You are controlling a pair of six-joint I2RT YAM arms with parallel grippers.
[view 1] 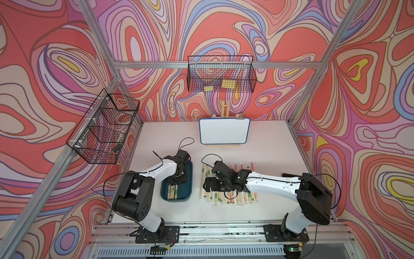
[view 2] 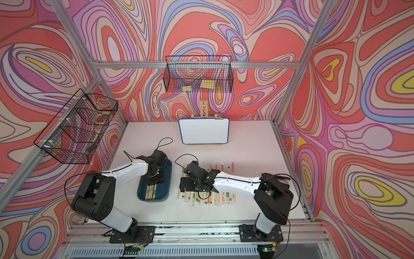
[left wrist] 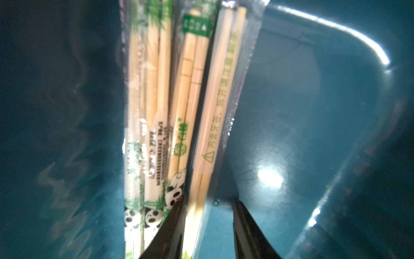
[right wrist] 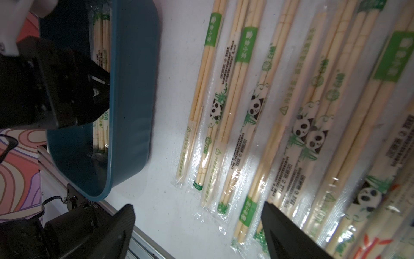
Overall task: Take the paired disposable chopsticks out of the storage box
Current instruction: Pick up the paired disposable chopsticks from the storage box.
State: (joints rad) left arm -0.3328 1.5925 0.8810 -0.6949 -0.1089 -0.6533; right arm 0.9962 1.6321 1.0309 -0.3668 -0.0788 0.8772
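Left wrist view: left fingers (left wrist: 170, 228) straddle the outermost chopstick pair (left wrist: 215, 101) in the teal storage box (left wrist: 313, 112).
Part-open, seemingly unclamped, isolating one pair for lifting; right fingers (right wrist: 282, 224) spread, empty, above removed pairs (right wrist: 246, 101) on the bench (right wrist: 170, 89).

Left hand (left wrist: 208, 199) pointing down, fingers partly apart, right hand (right wrist: 198, 204) hovering, spread wide

Teal storage box (view 1: 185, 190), panda-printed chopsticks (right wrist: 255, 105), swirled pink walls (view 1: 224, 27)

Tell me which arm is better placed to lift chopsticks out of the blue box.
Left: its jaws are inside the box, straddling a wrapped pair. The right arm hangs over the table.
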